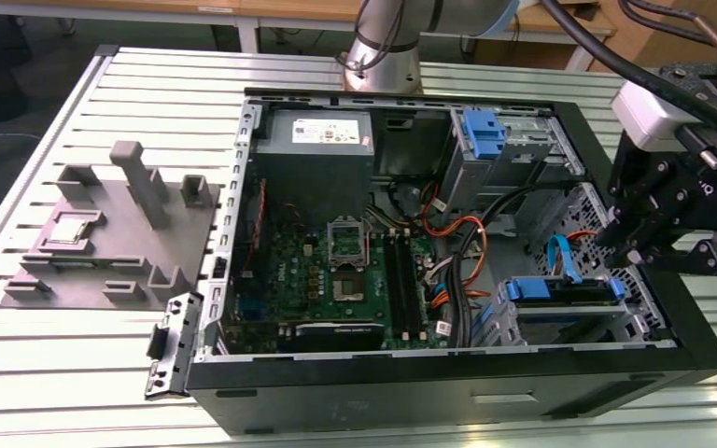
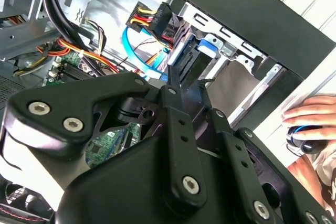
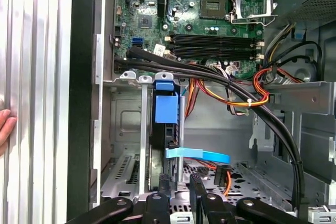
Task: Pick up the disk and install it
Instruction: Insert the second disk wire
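My end effector point(image 3: 179, 190) hangs empty, fingers slightly apart, above the edge of the open computer case point(image 1: 657, 308), near the disk point(image 3: 167, 121) standing edge-up in the case's drive bay.

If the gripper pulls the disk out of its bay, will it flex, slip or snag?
Likely stiff: the disk is a solid slab in a plastic bracket. It could snag; a blue cable crosses it.
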Controlling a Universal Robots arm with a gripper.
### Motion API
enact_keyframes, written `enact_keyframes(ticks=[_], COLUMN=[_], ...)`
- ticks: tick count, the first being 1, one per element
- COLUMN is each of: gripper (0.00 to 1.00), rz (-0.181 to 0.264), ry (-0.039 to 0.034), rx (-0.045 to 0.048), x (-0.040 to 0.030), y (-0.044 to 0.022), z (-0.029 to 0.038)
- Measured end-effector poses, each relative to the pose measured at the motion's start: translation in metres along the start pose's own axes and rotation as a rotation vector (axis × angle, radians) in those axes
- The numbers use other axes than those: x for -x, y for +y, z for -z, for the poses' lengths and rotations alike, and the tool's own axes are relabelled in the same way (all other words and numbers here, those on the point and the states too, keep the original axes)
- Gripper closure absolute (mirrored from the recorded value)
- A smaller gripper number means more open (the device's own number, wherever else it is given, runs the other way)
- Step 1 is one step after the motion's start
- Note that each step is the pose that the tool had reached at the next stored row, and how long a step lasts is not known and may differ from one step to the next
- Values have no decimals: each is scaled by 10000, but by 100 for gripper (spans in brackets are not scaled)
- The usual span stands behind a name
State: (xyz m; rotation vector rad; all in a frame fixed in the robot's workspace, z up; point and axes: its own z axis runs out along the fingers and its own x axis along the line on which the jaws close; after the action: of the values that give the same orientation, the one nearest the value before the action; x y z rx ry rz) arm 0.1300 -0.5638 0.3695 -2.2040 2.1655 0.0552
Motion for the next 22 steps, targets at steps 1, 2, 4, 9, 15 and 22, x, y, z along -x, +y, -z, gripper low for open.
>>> enact_keyframes(ticks=[1,2,4,9,15,22], gripper=[71,71,71,71,71,71], rz=[0,0,0,-1,0,-1], ry=[1,0,-1,-24,-32,-37], rx=[0,0,0,0,0,0], x=[10,19,38,53,86,108], y=[0,0,-1,-1,-13,-44], z=[-1,-3,-6,-18,-39,-65])
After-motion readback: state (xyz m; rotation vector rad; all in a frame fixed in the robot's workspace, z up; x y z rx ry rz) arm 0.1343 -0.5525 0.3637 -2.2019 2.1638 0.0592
